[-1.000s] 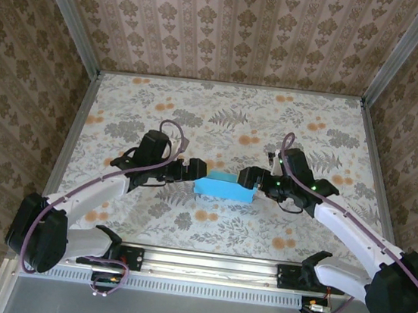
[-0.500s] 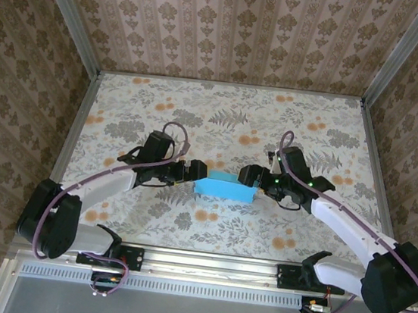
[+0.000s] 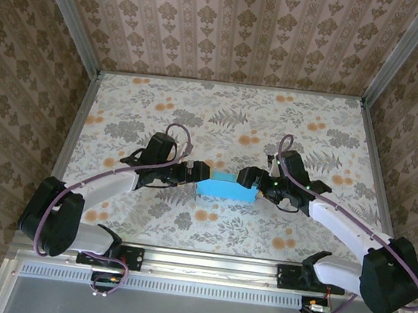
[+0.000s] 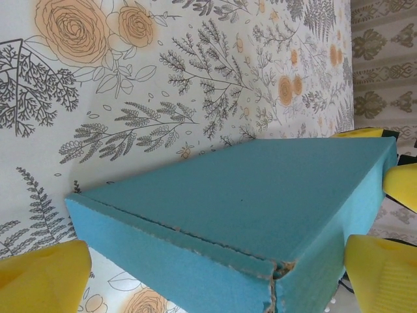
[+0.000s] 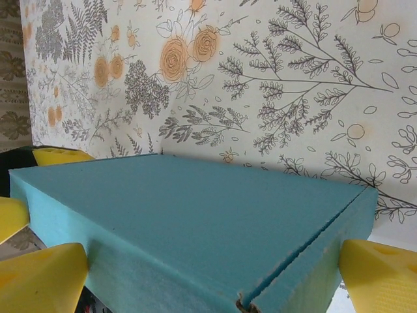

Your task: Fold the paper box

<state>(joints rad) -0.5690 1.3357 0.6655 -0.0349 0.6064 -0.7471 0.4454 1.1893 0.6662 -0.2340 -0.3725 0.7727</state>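
Note:
The paper box (image 3: 225, 188) lies closed on the table as a shallow turquoise block, its lid seam showing in the left wrist view (image 4: 215, 241) and the right wrist view (image 5: 195, 222). My left gripper (image 3: 196, 172) is at its left end, open, its fingers (image 4: 42, 277) straddling the corner with a strip of table between one pad and the card. My right gripper (image 3: 249, 179) is at the right end, and its yellow fingers (image 5: 378, 274) stand open on both sides of the box.
The floral tabletop (image 3: 228, 121) is walled on three sides by patterned panels. A metal rail (image 3: 203, 263) with the arm bases runs along the near edge. Bare table surrounds the box.
The left and right wrists have settled slightly lower. The box has stayed nearly in place.

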